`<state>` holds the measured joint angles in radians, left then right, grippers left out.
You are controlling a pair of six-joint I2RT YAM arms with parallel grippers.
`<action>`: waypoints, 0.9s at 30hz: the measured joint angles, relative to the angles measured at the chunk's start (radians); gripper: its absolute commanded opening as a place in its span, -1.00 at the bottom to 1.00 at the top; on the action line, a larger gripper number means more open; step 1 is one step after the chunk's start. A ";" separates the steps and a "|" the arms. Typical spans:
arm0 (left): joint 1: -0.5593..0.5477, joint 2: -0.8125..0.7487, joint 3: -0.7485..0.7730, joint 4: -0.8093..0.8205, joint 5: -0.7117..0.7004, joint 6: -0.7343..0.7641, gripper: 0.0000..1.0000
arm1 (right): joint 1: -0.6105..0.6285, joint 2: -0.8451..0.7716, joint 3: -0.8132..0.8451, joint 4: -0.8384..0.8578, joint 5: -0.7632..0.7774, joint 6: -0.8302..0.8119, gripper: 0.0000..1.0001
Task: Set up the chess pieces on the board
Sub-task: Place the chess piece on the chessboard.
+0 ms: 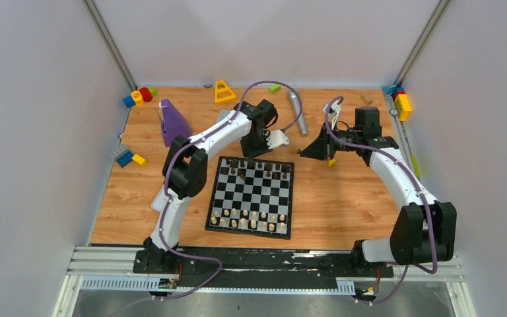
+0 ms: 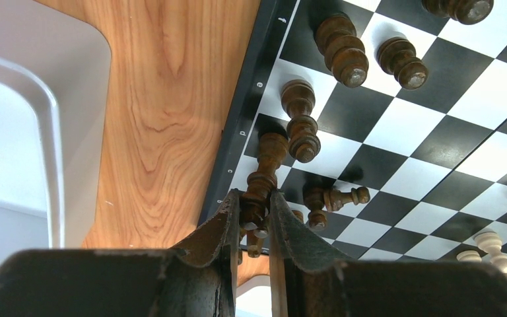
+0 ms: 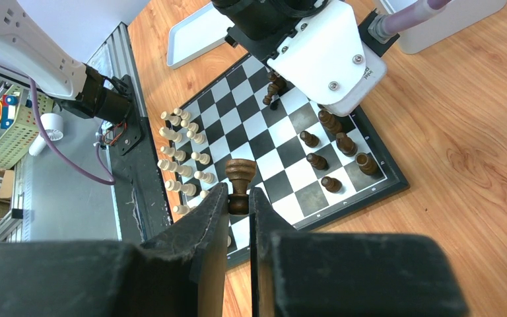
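Note:
The board [image 1: 251, 195] lies in the middle of the table, with beige chess pieces [image 1: 249, 217] in its two near rows and dark brown ones [image 1: 264, 169] along its far rows. My left gripper [image 2: 254, 198] hangs over the far edge, shut on the head of a dark piece [image 2: 269, 155] whose base points at an edge square; whether it touches I cannot tell. Beside it a small dark piece [image 2: 344, 197] lies toppled. My right gripper [image 3: 239, 195] is held off the board's right side [image 1: 302, 153], shut on a dark piece [image 3: 240, 175].
A white tray [image 2: 33, 132] sits just beyond the board's far edge, under the left arm. Coloured blocks [image 1: 138, 97], a purple shape [image 1: 171, 122], a yellow triangle [image 1: 224, 91] and a grey cylinder [image 1: 296, 111] lie at the back. More blocks [image 1: 402, 103] sit back right.

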<state>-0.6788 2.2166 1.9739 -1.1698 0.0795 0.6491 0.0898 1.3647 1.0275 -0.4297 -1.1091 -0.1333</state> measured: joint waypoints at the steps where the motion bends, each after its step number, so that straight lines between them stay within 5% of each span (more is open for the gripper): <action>1: 0.000 0.000 0.000 0.000 -0.001 0.000 -0.80 | 0.000 0.000 0.000 0.000 0.000 0.000 -1.00; 27: -0.009 0.009 0.013 -0.009 -0.023 -0.013 -0.39 | 0.000 0.000 0.000 0.000 -0.001 0.000 -1.00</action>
<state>-0.6880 2.2257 1.9873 -1.1790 0.0570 0.6365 0.0898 1.3647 1.0271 -0.4297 -1.1103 -0.1333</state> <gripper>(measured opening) 0.288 0.145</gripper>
